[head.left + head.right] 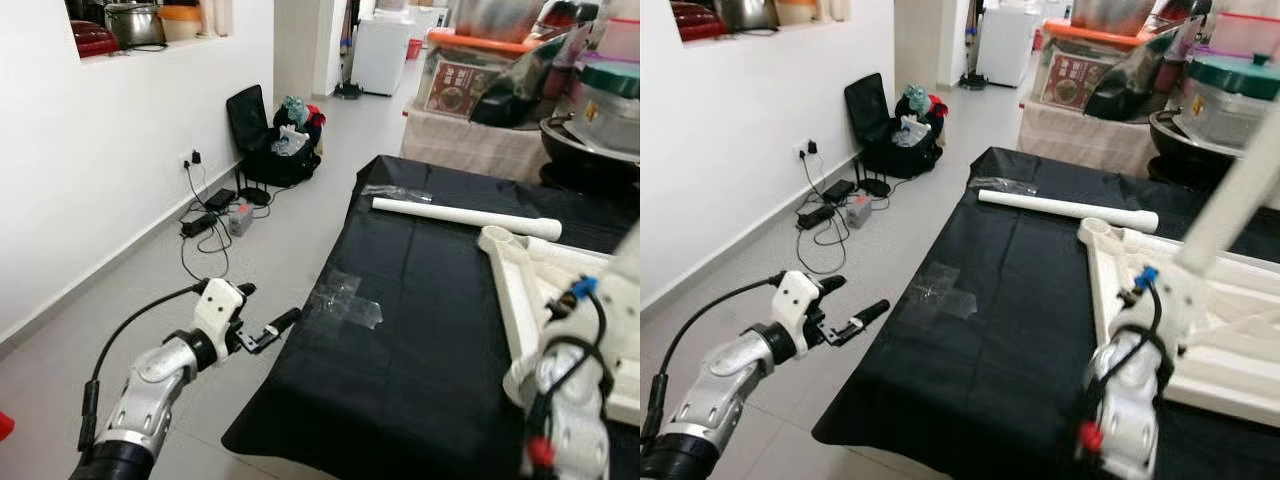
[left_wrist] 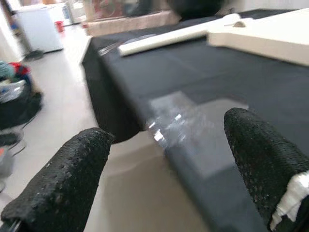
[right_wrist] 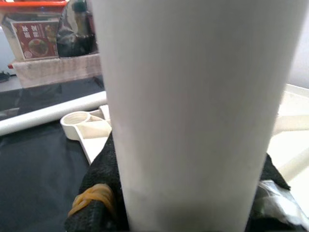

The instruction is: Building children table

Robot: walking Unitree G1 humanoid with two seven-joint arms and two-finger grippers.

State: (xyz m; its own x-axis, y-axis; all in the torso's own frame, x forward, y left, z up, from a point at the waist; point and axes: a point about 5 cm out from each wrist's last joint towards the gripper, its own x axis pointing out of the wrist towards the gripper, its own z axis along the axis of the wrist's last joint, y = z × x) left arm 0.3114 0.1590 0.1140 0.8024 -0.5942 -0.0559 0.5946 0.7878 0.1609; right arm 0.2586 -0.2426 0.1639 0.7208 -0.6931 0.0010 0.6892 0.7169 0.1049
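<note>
Hovering beside the black-draped table's [image 1: 420, 330] near corner, the left gripper [image 1: 855, 305] has fingers [image 2: 63, 188] spread wide, holding nothing. A white table leg [image 1: 465, 216] lies farther back. At right, the right gripper [image 3: 183, 212] clamps a second leg [image 1: 1240, 180], angled upward above the white tabletop frame [image 1: 1110, 270].

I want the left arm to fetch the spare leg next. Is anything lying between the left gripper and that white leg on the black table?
Only a patch of clear tape stuck flat on the black cloth between the left gripper and the white leg; nothing raised.
</note>
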